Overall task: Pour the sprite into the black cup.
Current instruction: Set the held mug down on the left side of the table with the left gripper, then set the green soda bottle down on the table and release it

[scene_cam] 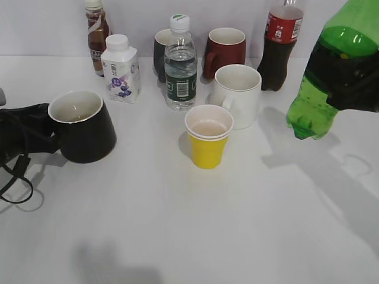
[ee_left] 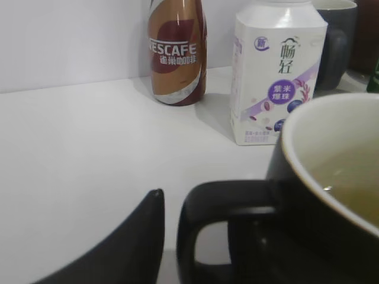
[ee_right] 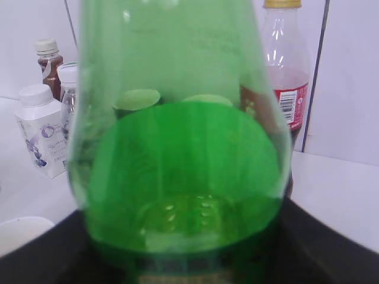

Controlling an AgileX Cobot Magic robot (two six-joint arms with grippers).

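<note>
A: Where is the sprite [scene_cam: 334, 71] now?

B: I see it at the right edge of the exterior view, lifted above the table [scene_cam: 177, 225] and tilted, with its base pointing down toward the middle. My right gripper [scene_cam: 355, 86] is clamped around its body — the dark claw wraps the bottle on both sides. In the right wrist view the green plastic fills the middle, with some liquid in it.

A: And the black cup [scene_cam: 80, 127]?

B: It is on the left side, well apart from the bottle. It stands upright, and the white inside is visible. In the left wrist view I notice pale liquid in it.

A: Does the left gripper [scene_cam: 26, 133] hold it?

B: It is at the handle [ee_left: 219, 219]. One dark finger [ee_left: 127, 248] stands just beside the loop — but whether the claw pinches the handle, I cannot tell.

A: What is between them?

B: A yellow paper cup [scene_cam: 208, 137], with a white mug [scene_cam: 237, 94] behind it.
</note>
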